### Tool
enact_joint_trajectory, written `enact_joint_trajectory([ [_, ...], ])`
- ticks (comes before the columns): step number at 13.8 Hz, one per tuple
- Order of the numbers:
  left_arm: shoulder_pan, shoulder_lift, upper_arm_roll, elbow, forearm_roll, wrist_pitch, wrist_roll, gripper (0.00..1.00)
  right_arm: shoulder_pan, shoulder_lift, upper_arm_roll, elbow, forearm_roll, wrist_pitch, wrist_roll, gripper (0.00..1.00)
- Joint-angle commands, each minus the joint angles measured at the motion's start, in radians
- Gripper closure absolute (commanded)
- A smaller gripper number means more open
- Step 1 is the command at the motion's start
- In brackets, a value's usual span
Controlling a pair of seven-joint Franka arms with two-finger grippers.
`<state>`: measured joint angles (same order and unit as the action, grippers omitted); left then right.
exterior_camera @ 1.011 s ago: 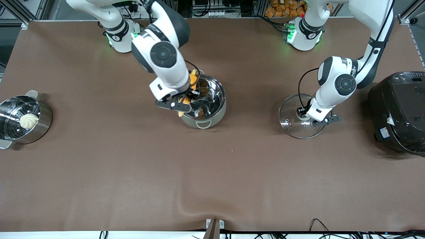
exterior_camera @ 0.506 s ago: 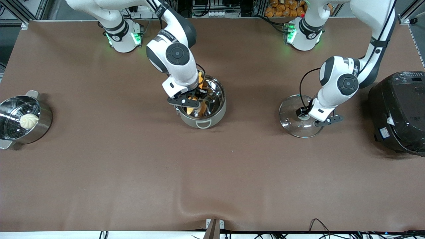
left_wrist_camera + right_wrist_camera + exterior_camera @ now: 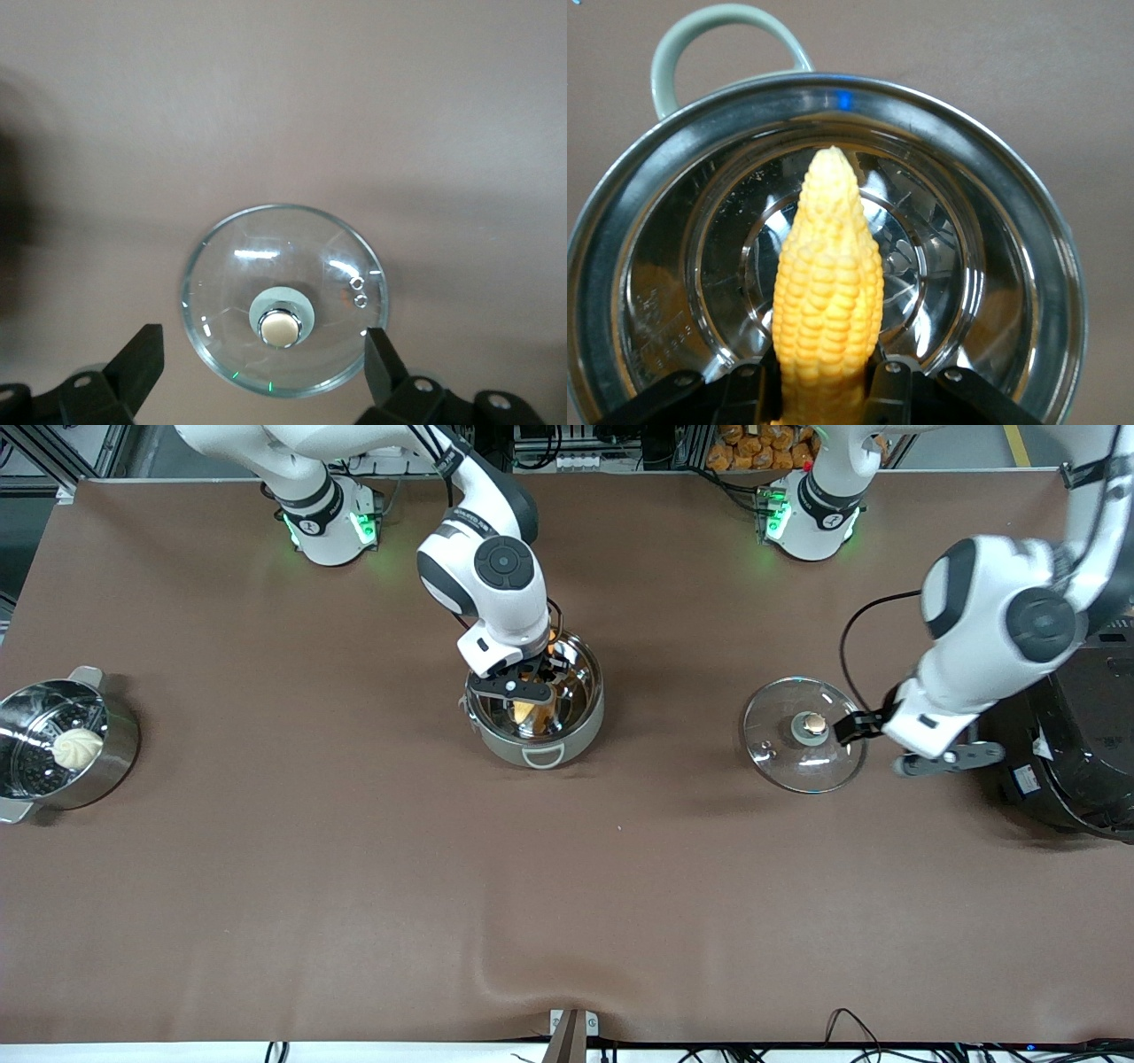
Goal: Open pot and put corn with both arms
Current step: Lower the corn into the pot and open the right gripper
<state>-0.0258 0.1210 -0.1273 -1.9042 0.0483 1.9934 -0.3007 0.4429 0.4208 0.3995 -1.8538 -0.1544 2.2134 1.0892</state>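
The corn (image 3: 828, 292) was held roughly level over the open pot (image 3: 580, 731), which stood mid-table toward the edge where the arms are mounted, with the right gripper (image 3: 824, 390) closed on its thick end. A clean drop would likely call for lowering it deeper before letting go, keeping the tip inside the rim. The lid (image 3: 283, 297) lay flat toward the left arm's end, the left gripper (image 3: 261, 367) spread wide above it, holding nothing.

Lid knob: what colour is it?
Pale copper-gold with a silvery ring; the knob of the glass lid shows best in the left wrist view.
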Motion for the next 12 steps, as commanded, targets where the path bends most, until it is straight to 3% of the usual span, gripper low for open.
enact_joint_trajectory([
  [1, 0.027, 0.026, -0.005, 0.106, -0.005, -0.083, 0.066, 0.00, 0.008, 0.007, -0.004, -0.001, -0.027, 0.014, 0.028, 0.52],
  [2, 0.038, 0.022, -0.005, 0.128, -0.005, -0.105, 0.090, 0.00, 0.007, 0.009, -0.005, -0.001, -0.027, 0.014, 0.026, 0.26],
  [4, 0.046, 0.019, -0.005, 0.158, -0.005, -0.152, 0.110, 0.00, 0.005, 0.010, -0.010, 0.001, -0.027, 0.014, 0.025, 0.00],
  [8, 0.046, 0.020, -0.003, 0.262, -0.004, -0.287, 0.115, 0.00, -0.010, 0.007, -0.011, 0.025, -0.024, 0.012, 0.021, 0.00],
  [12, 0.046, 0.020, -0.002, 0.355, -0.001, -0.395, 0.115, 0.00, -0.087, -0.062, -0.008, 0.053, 0.034, -0.008, -0.001, 0.00],
])
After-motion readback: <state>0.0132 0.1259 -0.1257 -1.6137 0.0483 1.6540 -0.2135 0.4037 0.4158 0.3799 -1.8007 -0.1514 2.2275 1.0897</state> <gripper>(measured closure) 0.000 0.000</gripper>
